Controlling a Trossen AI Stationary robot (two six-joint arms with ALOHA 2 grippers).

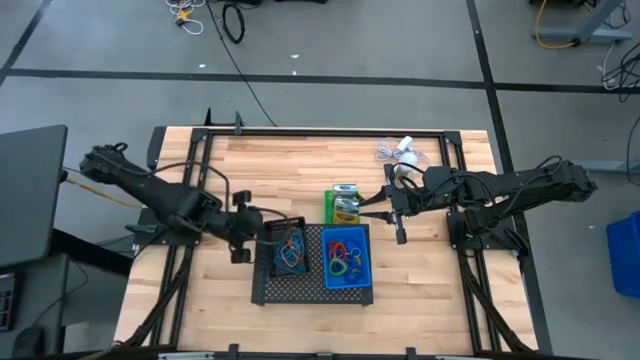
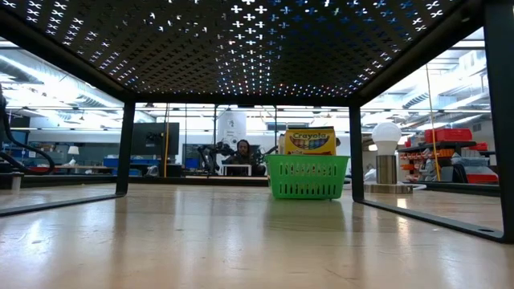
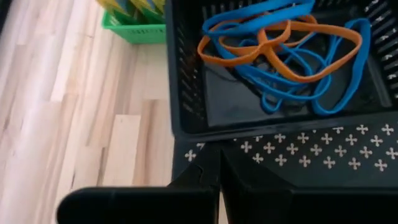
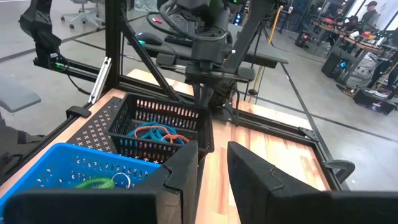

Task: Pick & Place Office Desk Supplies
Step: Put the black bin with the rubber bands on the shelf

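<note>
Overhead, the large black mesh tray (image 1: 312, 285) sits near the front middle of the wooden table (image 1: 250, 170), carrying a black bin (image 1: 284, 248) on its left part and a blue bin (image 1: 347, 258) on its right. Blue and orange rubber-band loops (image 3: 283, 46) lie tangled in the black bin, and more coloured loops (image 1: 345, 255) fill the blue one. Just behind the tray stands a green bin (image 1: 343, 205) holding a yellow crayon box (image 2: 310, 140). The left gripper (image 1: 240, 235) hangs at the black bin's left outer wall with its fingers clenched together and nothing between them; the bin's wall stands between it and the loops. The right gripper (image 1: 398, 222) hovers just right of the green bin and behind the blue bin's right corner, its two fingers (image 4: 183, 165) slightly parted with no object seen between them. Behind the right arm, a small white globe lamp (image 1: 404, 150) rests near the table's back edge. From table height, the tray's perforated underside roofs the view, its legs framing the green bin.
</note>
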